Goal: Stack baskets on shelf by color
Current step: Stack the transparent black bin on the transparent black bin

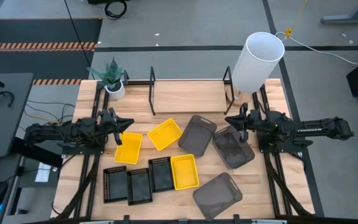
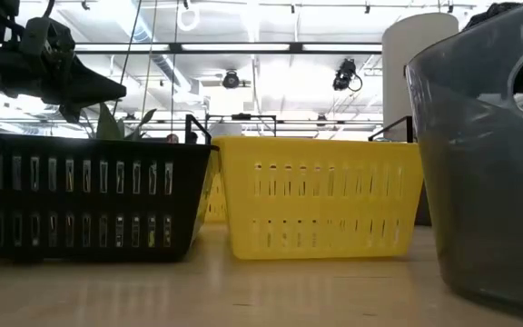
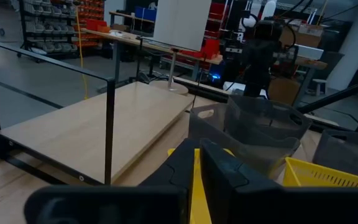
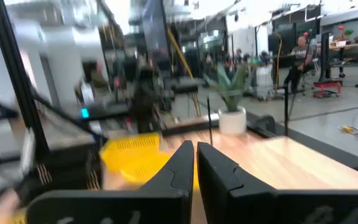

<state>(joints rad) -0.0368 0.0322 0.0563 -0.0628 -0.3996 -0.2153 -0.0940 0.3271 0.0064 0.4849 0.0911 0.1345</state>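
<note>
1. Surface: light plank table on a grey floor with hazard striping; the low view shows an open hall with ceiling lights behind it.
2. Shelf: pale wooden board in thin black uprights, long axis running left to right along the table's far side. No basket is on it.
3. Left of the shelf: small potted plant in a white pot.
4. Left gripper: just in front of the shelf's left end, fingers nearly together, empty, near a yellow basket.
5. In front of the shelf, left to right: three black perforated baskets, two more yellow ones, three smoky grey baskets. All are shallow rectangular plastic, lying at mixed angles.
6. Right gripper: in front of the shelf's right end, fingers closed, empty.
7. At the shelf's right end: tall white cylinder.
</note>
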